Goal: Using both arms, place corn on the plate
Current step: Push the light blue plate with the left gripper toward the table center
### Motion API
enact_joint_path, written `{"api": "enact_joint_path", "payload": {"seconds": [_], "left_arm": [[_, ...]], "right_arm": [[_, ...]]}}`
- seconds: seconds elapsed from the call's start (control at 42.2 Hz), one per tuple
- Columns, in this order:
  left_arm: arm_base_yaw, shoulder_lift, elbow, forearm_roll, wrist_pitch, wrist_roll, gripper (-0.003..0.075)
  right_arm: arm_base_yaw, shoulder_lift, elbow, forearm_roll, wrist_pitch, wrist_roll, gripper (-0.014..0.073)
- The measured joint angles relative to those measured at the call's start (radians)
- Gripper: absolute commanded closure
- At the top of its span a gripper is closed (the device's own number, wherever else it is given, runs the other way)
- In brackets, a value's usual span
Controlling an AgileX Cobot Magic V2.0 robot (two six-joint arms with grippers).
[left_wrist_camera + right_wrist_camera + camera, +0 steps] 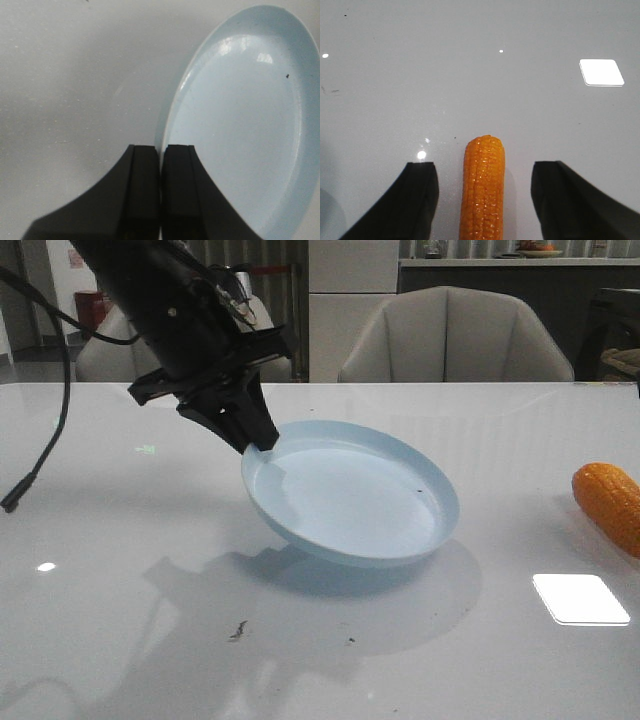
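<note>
The pale-blue plate (350,495) is tilted, its left rim lifted off the white table and its right side low. My left gripper (258,440) is shut on that lifted rim; in the left wrist view its jaws (160,150) pinch the plate's edge (235,110). The orange-yellow corn (610,502) lies on the table at the far right edge of the front view. In the right wrist view the corn (483,185) lies between the wide-open fingers of my right gripper (485,172), touching neither. The right arm is out of the front view.
A black cable (40,455) hangs over the table's left part. A bright light reflection (580,598) lies on the table at the front right. Grey chairs (455,335) stand beyond the table's far edge.
</note>
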Motion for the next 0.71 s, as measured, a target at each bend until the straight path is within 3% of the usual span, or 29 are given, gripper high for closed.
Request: {"api": "enact_joint_path", "payload": {"seconds": [0.402, 0.497, 0.639, 0.71], "left_arm": [[-0.017, 0.099, 0.000, 0.002, 0.062, -0.002, 0.0598], [-0.017, 0.115, 0.000, 0.004, 0.089, -0.002, 0.0519], [-0.017, 0.125, -0.002, 0.019, 0.105, -0.002, 0.0303], [-0.017, 0.125, -0.012, 0.022, 0.106, -0.002, 0.0231]], "right_arm": [[0.000, 0.000, 0.000, 0.000, 0.024, 0.000, 0.0075], [0.000, 0.000, 0.000, 0.000, 0.025, 0.000, 0.0075], [0.000, 0.000, 0.000, 0.000, 0.025, 0.000, 0.0075], [0.000, 0.000, 0.000, 0.000, 0.025, 0.000, 0.0075]]}}
